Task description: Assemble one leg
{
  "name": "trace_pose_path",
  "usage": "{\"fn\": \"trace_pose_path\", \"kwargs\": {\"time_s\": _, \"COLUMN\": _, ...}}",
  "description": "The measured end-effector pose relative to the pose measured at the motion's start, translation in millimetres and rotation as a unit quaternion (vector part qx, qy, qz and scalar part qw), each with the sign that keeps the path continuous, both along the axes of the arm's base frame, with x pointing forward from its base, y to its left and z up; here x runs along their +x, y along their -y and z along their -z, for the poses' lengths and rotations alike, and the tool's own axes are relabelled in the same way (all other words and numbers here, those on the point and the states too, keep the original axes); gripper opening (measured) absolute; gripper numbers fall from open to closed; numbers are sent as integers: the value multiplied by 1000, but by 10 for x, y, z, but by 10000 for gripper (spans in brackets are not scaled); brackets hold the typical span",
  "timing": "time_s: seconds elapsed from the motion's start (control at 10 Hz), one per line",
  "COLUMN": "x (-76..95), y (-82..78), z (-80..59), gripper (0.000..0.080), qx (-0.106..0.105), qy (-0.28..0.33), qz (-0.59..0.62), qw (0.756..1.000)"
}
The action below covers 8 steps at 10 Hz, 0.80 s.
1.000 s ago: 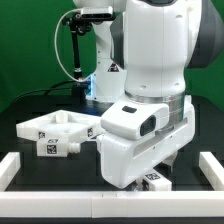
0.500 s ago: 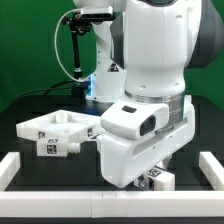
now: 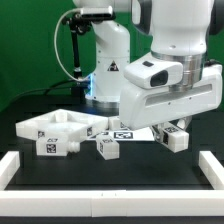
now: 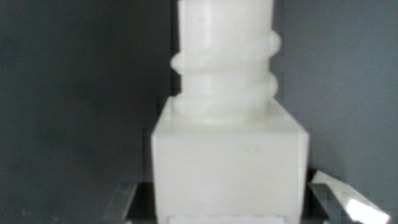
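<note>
My gripper (image 3: 176, 130) is shut on a white leg (image 3: 176, 140) and holds it above the table on the exterior view's right. In the wrist view the leg (image 4: 228, 120) fills the middle. Its square block sits between the dark fingers (image 4: 334, 200) and its round ridged end points away. A second leg (image 3: 107, 147) with a tag lies on the table near the middle. The large white square panel (image 3: 52, 130) with a raised rim lies at the exterior view's left.
More tagged white pieces (image 3: 125, 132) lie behind the second leg, under the arm. A low white wall (image 3: 110, 171) runs along the front, with side pieces at the left (image 3: 8, 165) and right (image 3: 212, 164). My base (image 3: 105, 60) stands at the back.
The arm has risen and swung toward the exterior view's right, lifting the leg off the table from near the front wall. The second leg and the tagged pieces now show.
</note>
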State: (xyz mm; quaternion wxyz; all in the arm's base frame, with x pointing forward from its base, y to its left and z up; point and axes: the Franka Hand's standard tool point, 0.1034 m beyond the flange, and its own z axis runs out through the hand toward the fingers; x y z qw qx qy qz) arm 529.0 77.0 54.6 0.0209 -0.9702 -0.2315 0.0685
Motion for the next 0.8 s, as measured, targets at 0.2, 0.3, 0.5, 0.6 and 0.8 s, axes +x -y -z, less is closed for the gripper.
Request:
{"fn": "trace_pose_path", "kwargs": {"time_s": 0.2, "x": -30, "y": -19, "z": 10, "gripper": 268, "qx": -5, "qy": -2, "qz": 27, "qw": 1000}}
{"fn": "trace_pose_path", "kwargs": {"time_s": 0.3, "x": -153, "y": -112, "z": -8, "gripper": 268, "qx": -15, "qy": -5, "qz": 72, "qw": 997}}
{"fn": "trace_pose_path", "kwargs": {"time_s": 0.5, "x": -707, "y": -355, "z": -19, "gripper": 268, "qx": -36, "qy": -3, "qz": 163, "qw": 986}}
{"fn": "trace_pose_path", "kwargs": {"time_s": 0.6, "x": -1004, "y": -504, "z": 109, "gripper": 268, "qx": -39, "qy": 2, "qz": 183, "qw": 982}}
{"fn": "trace_pose_path", "kwargs": {"time_s": 0.8, "x": -1200, "y": -581, "z": 254, "gripper": 268, "qx": -42, "qy": -5, "qz": 185, "qw": 982}}
